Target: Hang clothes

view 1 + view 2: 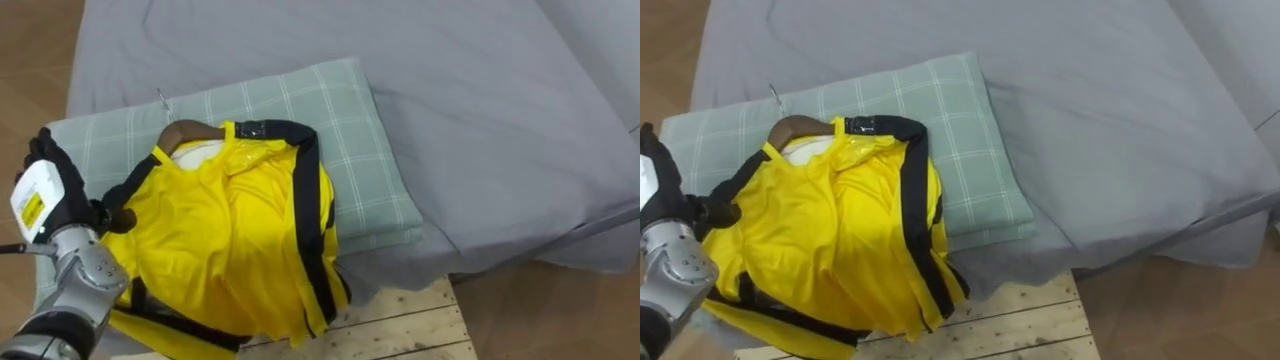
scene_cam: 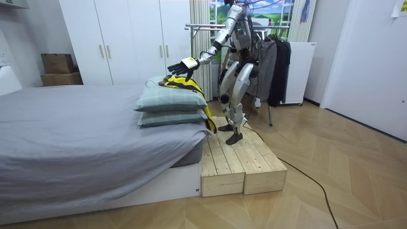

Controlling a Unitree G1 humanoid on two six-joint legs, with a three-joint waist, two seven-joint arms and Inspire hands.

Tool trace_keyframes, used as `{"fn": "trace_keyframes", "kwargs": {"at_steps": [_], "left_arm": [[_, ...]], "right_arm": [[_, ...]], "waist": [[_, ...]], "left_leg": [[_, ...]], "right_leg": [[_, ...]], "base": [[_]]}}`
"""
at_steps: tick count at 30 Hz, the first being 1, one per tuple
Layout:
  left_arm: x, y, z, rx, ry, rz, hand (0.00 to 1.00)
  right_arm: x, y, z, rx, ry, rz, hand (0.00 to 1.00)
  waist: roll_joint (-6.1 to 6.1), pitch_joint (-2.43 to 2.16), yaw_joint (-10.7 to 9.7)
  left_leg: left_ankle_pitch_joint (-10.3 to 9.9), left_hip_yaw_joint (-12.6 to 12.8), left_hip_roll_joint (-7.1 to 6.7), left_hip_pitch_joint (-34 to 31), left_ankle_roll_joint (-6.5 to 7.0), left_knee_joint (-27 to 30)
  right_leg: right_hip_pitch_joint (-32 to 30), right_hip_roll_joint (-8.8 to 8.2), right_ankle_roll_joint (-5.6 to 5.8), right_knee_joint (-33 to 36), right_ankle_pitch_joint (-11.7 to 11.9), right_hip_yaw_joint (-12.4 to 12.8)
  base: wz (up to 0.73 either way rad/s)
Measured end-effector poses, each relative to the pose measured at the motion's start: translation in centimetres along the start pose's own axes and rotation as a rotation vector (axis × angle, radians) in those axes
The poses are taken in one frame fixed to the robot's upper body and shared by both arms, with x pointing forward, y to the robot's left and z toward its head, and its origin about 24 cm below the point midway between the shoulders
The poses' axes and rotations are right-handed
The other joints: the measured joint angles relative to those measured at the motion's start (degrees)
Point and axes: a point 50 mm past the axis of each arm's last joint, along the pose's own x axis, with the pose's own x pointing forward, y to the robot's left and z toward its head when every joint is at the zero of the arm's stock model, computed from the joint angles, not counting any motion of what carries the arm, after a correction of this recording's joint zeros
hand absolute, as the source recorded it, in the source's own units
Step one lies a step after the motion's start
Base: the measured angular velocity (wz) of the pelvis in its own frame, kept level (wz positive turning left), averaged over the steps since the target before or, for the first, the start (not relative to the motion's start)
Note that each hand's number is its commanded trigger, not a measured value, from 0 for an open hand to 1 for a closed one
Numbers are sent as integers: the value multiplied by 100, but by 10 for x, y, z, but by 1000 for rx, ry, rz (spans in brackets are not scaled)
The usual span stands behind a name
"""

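Note:
A yellow shirt point(image 1: 220, 240) with black trim lies on a green checked pillow point(image 1: 345, 130). It is fitted on a brown wooden hanger point(image 1: 186, 130), whose metal hook point(image 1: 162, 98) points toward the far left. My left hand point(image 1: 55, 190), in a black glove, is at the shirt's left shoulder, with relaxed fingers reaching toward the sleeve edge. The room view shows this left hand point(image 2: 184, 65) stretched out just above the shirt point(image 2: 183, 83) on the stacked pillows.
I stand on a wooden pallet platform point(image 2: 232, 162) beside the bed with its grey sheet point(image 1: 480, 120). Behind me stands a clothes rail point(image 2: 206, 27) with dark garments point(image 2: 275, 63). White wardrobes point(image 2: 127, 38) line the wall.

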Motion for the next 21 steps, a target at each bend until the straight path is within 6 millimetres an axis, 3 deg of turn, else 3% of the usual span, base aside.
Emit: {"fn": "trace_keyframes", "kwargs": {"at_steps": [3,8,14,21], "left_arm": [[1,-1,0,-37,22,-16,0],[0,-4,1,-60,38,-58,0],[4,-6,15,-58,6,-100,0],[5,-9,30,-35,-50,-123,0]], "right_arm": [[1,2,7,10,-26,1,0],[2,7,26,23,-84,7,0],[2,10,38,36,-135,12,0],[0,20,57,7,-209,80,0]], "waist": [[4,1,-20],[29,13,-96],[149,83,-109],[227,117,-94]], "left_leg": [[-11,0,30,-62,-19,27],[-99,-37,196,-393,-31,302],[-103,-58,207,-683,-25,398],[-103,-33,212,-776,-25,397]], "right_leg": [[-64,25,-16,5,2,5],[-312,108,-78,104,3,-33],[-608,88,-86,213,0,-32],[-720,85,-91,236,2,-12]], "base": [[-4],[-6],[1],[0]]}}
